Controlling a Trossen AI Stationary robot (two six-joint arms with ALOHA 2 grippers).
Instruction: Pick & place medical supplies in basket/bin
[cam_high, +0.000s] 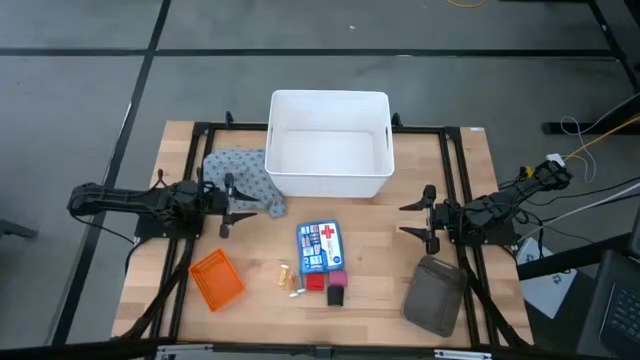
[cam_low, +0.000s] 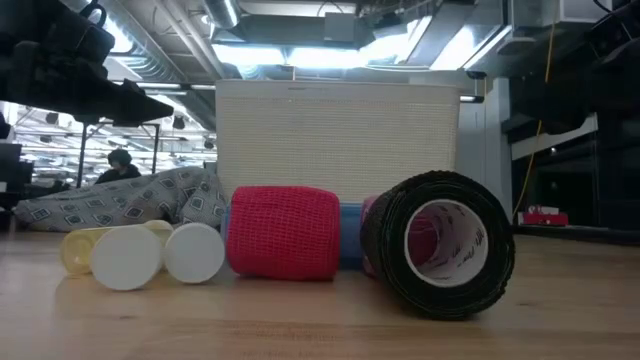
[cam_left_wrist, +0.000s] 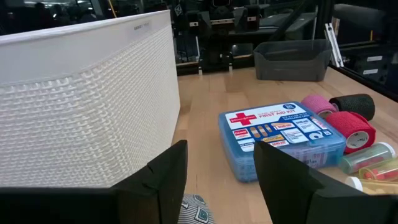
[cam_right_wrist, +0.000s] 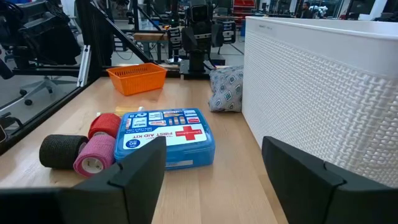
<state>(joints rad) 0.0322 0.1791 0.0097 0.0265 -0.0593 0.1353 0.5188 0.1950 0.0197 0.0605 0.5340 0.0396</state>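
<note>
Black tape roll (cam_low: 440, 245) lies between both parted grippers, left gripper (cam_high: 228, 207) and right gripper (cam_high: 428, 218), slightly nearer the right.

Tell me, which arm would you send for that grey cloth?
Probably the left. Its open claw hangs right at the cloth beside the bin; the right claw, also open, waits across the table.

A light wooden tabletop (cam_high: 375, 290) stands on a grey floor crossed by dark seams (cam_high: 90, 90), while bright ceiling strip lights (cam_low: 330, 55) illuminate the cluttered workshop beyond, where a seated person (cam_low: 118, 165) is visible.
</note>
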